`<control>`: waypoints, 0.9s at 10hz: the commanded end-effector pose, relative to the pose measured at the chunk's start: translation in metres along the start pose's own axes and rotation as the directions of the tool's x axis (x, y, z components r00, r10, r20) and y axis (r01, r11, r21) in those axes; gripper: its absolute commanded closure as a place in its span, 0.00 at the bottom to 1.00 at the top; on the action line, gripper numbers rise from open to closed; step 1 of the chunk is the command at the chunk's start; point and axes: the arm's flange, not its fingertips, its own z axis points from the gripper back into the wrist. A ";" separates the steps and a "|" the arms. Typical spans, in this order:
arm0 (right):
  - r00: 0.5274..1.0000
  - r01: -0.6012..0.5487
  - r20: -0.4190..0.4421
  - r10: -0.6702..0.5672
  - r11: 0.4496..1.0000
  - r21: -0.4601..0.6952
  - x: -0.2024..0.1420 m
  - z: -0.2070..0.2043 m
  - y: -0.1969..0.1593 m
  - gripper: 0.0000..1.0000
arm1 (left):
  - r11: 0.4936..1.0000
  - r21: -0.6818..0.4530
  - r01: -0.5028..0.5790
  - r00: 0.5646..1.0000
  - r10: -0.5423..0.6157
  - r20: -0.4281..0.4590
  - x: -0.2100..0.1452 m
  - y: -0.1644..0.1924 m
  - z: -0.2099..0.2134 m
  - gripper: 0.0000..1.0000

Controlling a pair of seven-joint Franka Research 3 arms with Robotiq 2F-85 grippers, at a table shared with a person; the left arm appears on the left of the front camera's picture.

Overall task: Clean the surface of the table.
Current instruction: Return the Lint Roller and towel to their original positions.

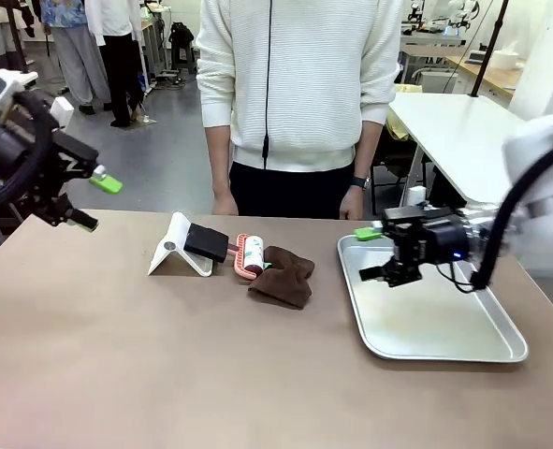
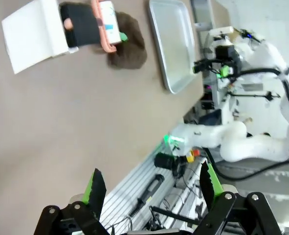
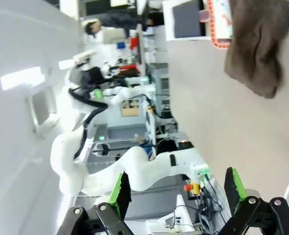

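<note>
The tan-brown table [image 1: 164,365] carries a crumpled brown cloth [image 1: 283,274] near its middle. Touching the cloth's left side is a pink-framed roller [image 1: 250,254]. The cloth [image 2: 127,46] and the table [image 2: 61,122] appear again in the left wrist view, and the right wrist view also has the cloth [image 3: 259,44]. My left gripper [image 1: 96,202] hangs open in the air over the table's far left corner, holding nothing. Open and empty as well, my right gripper [image 1: 368,254] hovers over the left end of the tray, pointing toward the cloth. Both wrist views show open jaws, left [image 2: 151,186] and right [image 3: 178,188].
A shiny silver tray [image 1: 463,351] lies at the table's right. A white folded stand [image 1: 175,248] with a black block [image 1: 206,243] sits left of the roller. A person in a white sweater [image 1: 299,84] stands at the far edge, hands down.
</note>
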 end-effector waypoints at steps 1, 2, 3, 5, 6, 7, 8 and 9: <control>0.994 -0.081 0.078 0.075 0.994 0.078 -0.027 0.029 -0.007 0.00 | 0.982 -0.183 0.052 0.998 -0.056 -0.014 -0.019 0.040 0.010 0.00; 0.986 -0.091 0.148 0.075 0.990 0.106 -0.038 0.046 -0.010 0.00 | 0.958 -0.283 0.042 0.999 -0.036 0.026 -0.022 0.064 0.015 0.00; 0.976 -0.085 0.209 0.058 0.989 0.120 -0.042 0.056 -0.013 0.00 | 0.939 -0.341 0.051 0.998 -0.036 0.050 -0.024 0.076 0.016 0.00; 0.954 -0.050 0.299 0.022 0.995 0.085 -0.033 0.053 -0.023 0.00 | 0.920 -0.389 0.052 0.999 -0.045 0.027 -0.018 0.082 0.017 0.00; 0.981 -0.047 0.194 0.026 0.994 0.102 -0.021 0.070 -0.015 0.00 | 0.948 -0.315 0.048 0.998 -0.034 0.049 -0.035 0.079 0.017 0.00; 0.981 -0.047 0.194 0.026 0.994 0.102 -0.021 0.070 -0.015 0.00 | 0.948 -0.315 0.048 0.998 -0.034 0.049 -0.035 0.079 0.017 0.00; 0.981 -0.047 0.194 0.026 0.994 0.102 -0.021 0.070 -0.015 0.00 | 0.948 -0.315 0.048 0.998 -0.034 0.049 -0.035 0.079 0.017 0.00; 0.981 -0.047 0.194 0.026 0.994 0.102 -0.021 0.070 -0.015 0.00 | 0.948 -0.315 0.048 0.998 -0.034 0.049 -0.035 0.079 0.017 0.00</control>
